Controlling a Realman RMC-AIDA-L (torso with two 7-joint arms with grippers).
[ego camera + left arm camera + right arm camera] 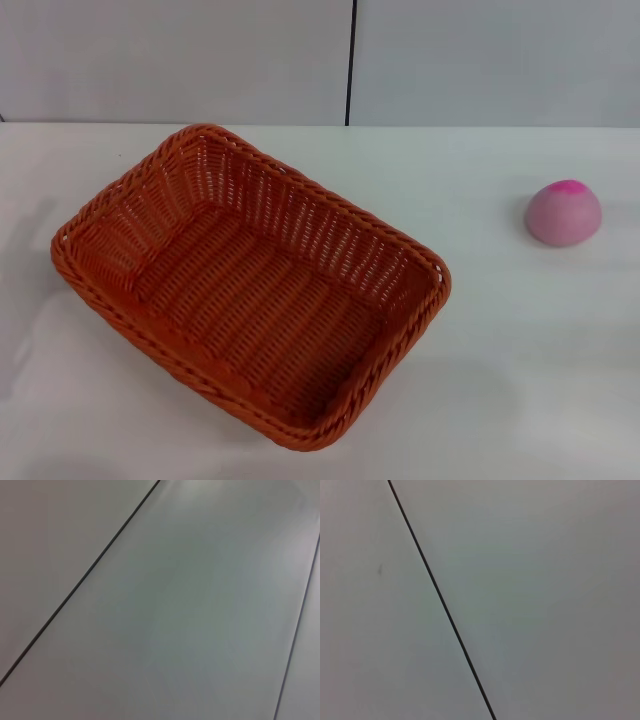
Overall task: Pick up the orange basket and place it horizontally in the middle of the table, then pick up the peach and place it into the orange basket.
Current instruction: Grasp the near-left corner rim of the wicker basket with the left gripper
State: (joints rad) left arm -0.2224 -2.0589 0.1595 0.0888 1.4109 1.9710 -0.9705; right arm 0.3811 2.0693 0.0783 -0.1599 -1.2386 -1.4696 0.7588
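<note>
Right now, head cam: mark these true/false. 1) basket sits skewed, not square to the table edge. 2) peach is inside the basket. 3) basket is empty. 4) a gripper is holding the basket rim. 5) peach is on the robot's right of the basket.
1) True: the orange basket lies diagonally on the table.
2) False: the peach rests on the table, apart from the basket.
3) True: nothing lies in it.
4) False: no gripper shows in any view; both wrist cameras see only grey panels.
5) True.

Pale grey wall panels [180, 60] with dark vertical seam [350, 60].
</note>
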